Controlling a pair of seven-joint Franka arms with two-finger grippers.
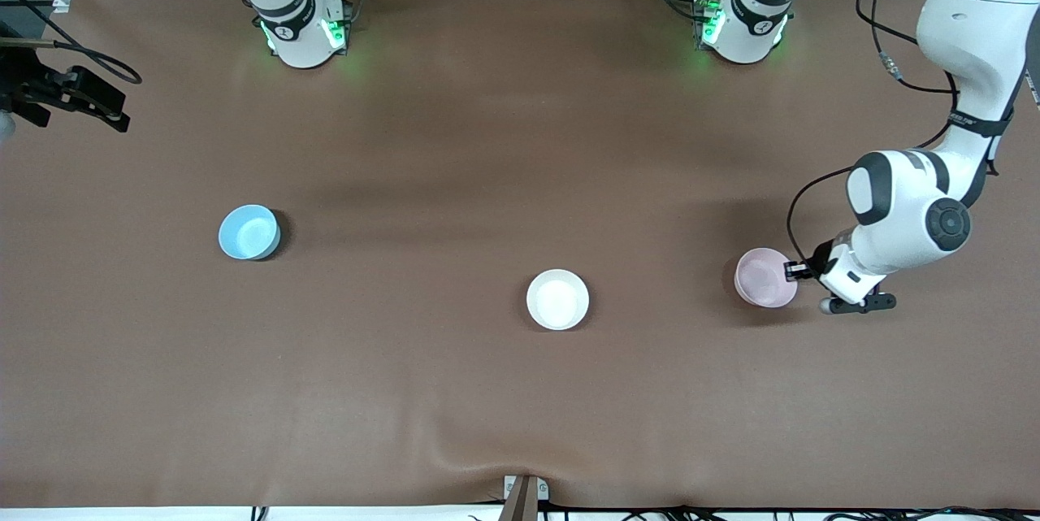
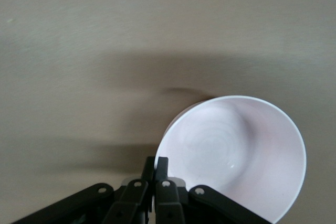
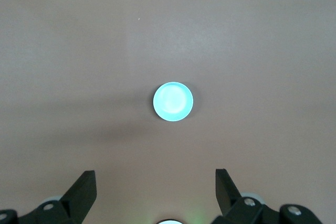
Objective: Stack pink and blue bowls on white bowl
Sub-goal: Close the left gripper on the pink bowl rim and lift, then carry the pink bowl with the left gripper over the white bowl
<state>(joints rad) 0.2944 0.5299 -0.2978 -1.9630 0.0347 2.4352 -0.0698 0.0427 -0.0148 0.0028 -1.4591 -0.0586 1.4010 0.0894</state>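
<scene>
The pale pink bowl (image 1: 762,277) is at the left arm's end of the table. My left gripper (image 1: 792,269) is shut on its rim, one finger inside and one outside, as the left wrist view shows (image 2: 156,163) with the pink bowl (image 2: 236,156). The white bowl (image 1: 557,299) sits upright mid-table, nearer the front camera. The blue bowl (image 1: 249,232) sits toward the right arm's end. My right gripper (image 3: 155,173) is open and empty, high over the table, looking down on the blue bowl (image 3: 172,101). It shows at the left edge of the front view.
Brown mat (image 1: 487,147) covers the table. My black right gripper (image 1: 69,90) juts in at the right arm's end. The arm bases (image 1: 302,29) stand along the table edge farthest from the front camera. A clamp (image 1: 524,497) sits at the nearest edge.
</scene>
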